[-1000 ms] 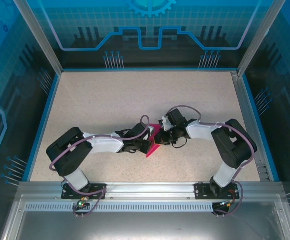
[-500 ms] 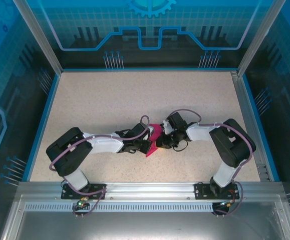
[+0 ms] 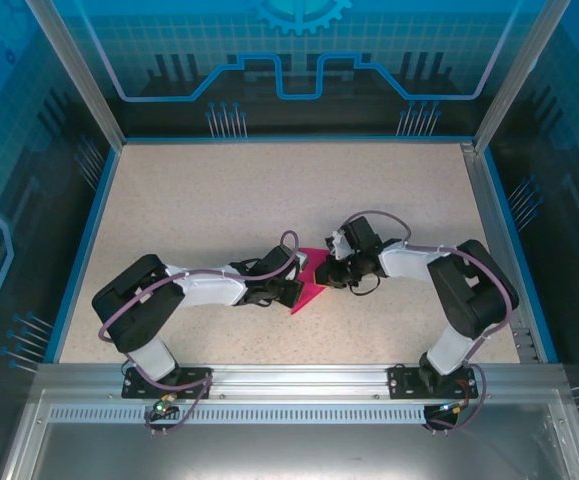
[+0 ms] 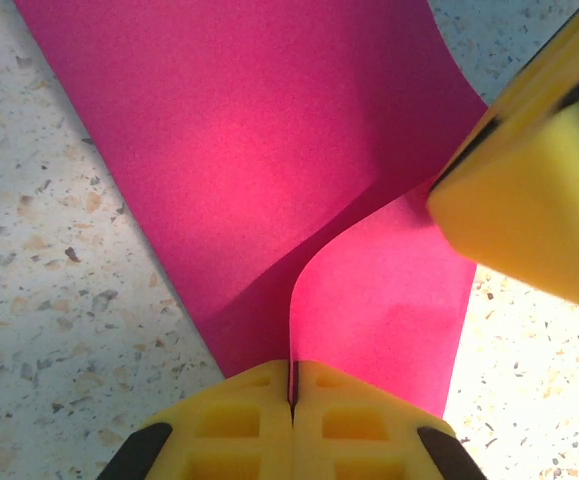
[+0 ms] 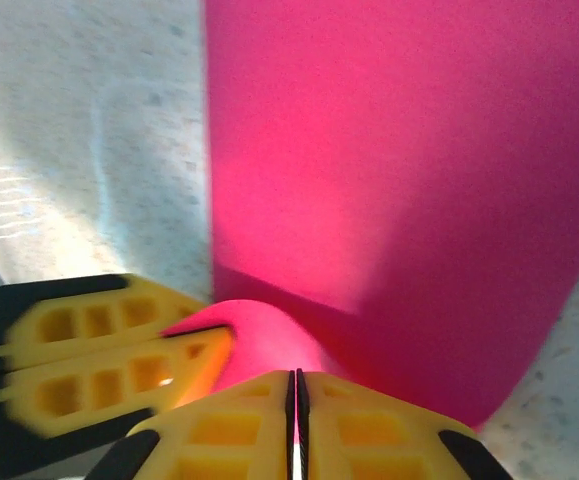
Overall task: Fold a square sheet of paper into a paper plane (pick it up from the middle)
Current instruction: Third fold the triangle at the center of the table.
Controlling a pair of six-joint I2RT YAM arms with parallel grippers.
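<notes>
On the table [image 3: 219, 200], left tool [image 4: 292, 385] pinches pink paper [image 4: 269, 150]; right tool [image 5: 296, 385] slightly open.

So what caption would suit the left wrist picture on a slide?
Left gripper pinches a lifted flap of the pink paper sheet above the speckled table.

recorded: one square sheet of paper [image 3: 306, 296]; two robot arms, left arm [image 3: 209, 285] and right arm [image 3: 419, 262]; one counter [image 3: 219, 200].

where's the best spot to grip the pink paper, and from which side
Pinch the pink paper at its lifted flap edge, coming in low from the left, as the left gripper does: that edge curls off the table; the rest lies flat.
</notes>
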